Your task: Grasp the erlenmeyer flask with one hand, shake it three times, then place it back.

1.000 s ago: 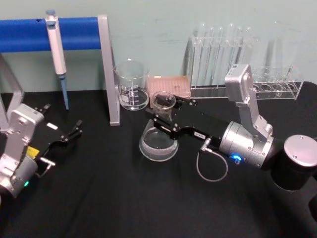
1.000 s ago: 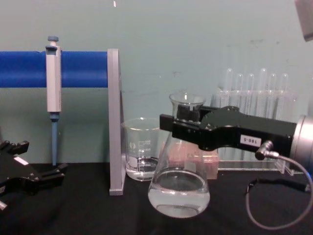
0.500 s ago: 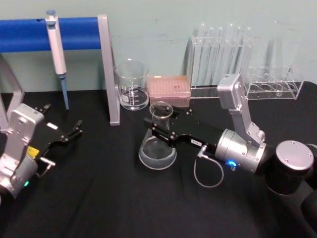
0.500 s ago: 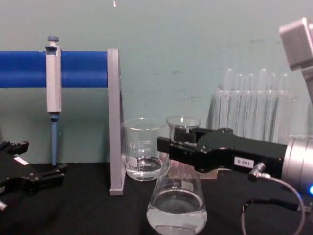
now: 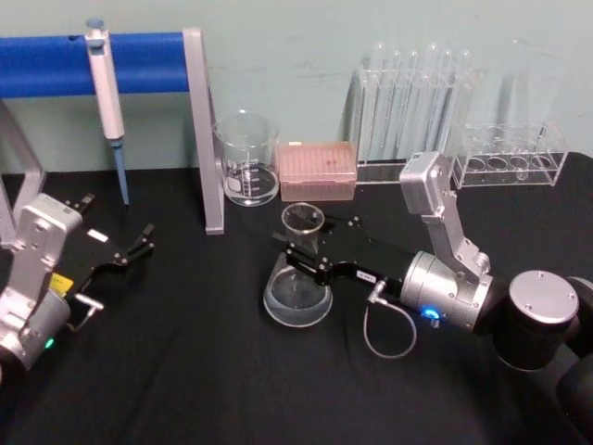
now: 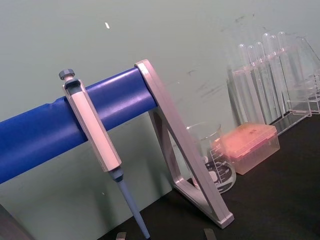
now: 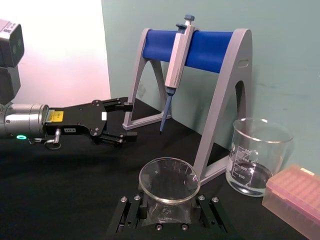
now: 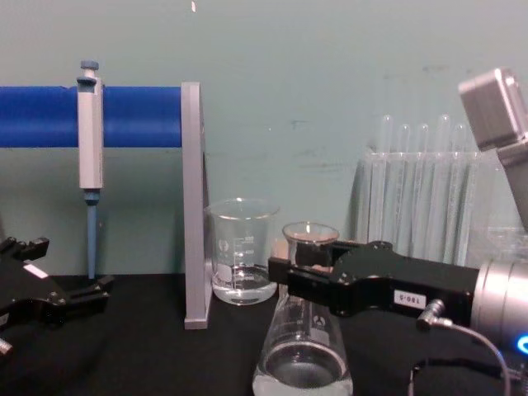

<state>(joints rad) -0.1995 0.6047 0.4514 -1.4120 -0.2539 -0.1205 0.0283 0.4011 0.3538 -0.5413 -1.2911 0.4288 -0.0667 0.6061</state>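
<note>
Black cloth covers the bench; right gripper (image 5: 298,249) is clamped on the neck of the flask (image 5: 297,295), leaving the liquid-filled base free, low over mid-bench; left gripper (image 5: 139,244) parked apart, jaws spread.

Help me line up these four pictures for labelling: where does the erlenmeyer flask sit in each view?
Head view: the erlenmeyer flask stands at centre, neck held by the right gripper.
Chest view: low, right of centre, neck in that gripper.
Right wrist view: bottom centre, seen from above, between the gripper's fingers.
Left wrist view: not in it.
Shared landmark: the beaker by the blue pipette stand.
</note>
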